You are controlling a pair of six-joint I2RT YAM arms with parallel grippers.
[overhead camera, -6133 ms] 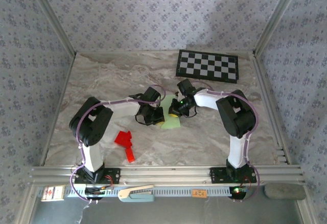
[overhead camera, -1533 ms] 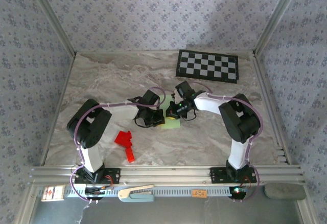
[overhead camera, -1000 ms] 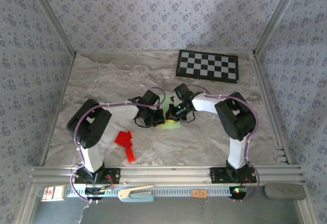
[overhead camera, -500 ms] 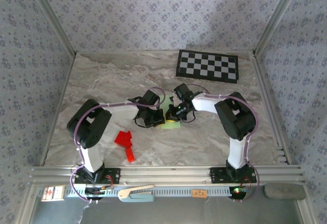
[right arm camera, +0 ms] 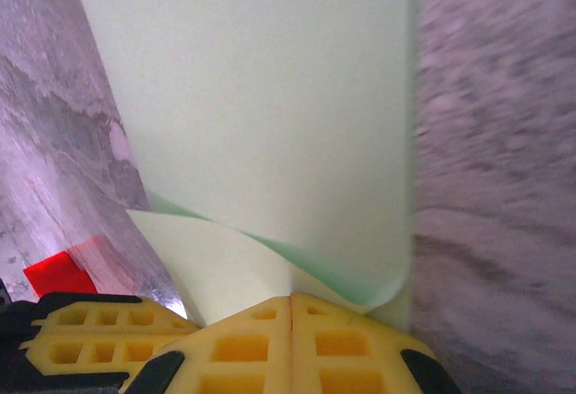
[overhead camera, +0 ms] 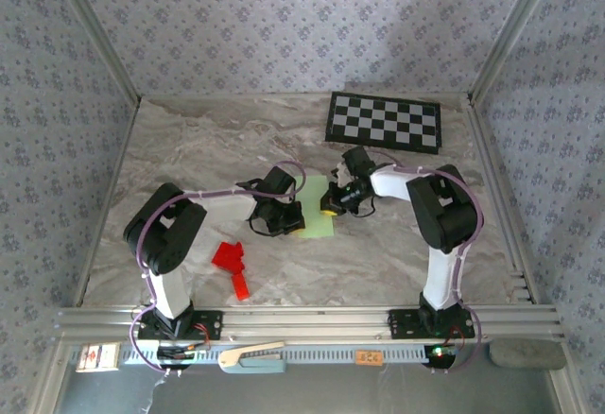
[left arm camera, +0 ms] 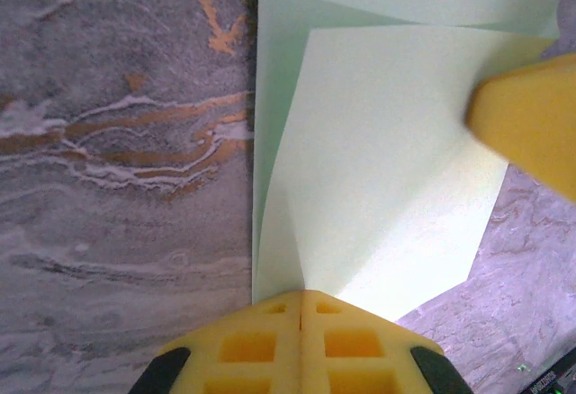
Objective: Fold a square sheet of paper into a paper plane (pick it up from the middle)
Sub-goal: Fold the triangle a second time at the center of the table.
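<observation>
The square sheet of paper [overhead camera: 315, 222] is pale green and lies partly folded on the marble table, between the two grippers. In the left wrist view the sheet [left arm camera: 387, 160] shows one flap folded over, with creases that meet at my left gripper [left arm camera: 301, 297]. That gripper's yellow jaws are shut, tips down on the paper's near edge. My right gripper [right arm camera: 290, 300] is also shut, its tips against a curled fold of the sheet [right arm camera: 270, 97]. From above, the left gripper [overhead camera: 291, 217] and right gripper [overhead camera: 330, 208] flank the paper. A finished paper plane is out of view.
A bright red solid shape [overhead camera: 233, 263] lies front left of the sheet. The black-and-white checkerboard [overhead camera: 385, 121] sits at the back right. Patterned walls and metal rails enclose the table [overhead camera: 189, 149]. The left gripper's fingers [right arm camera: 90, 344] show beside my right one.
My right gripper has slid right and slightly back across the sheet, away from the left gripper, uncovering more green paper. The left arm has held still.
</observation>
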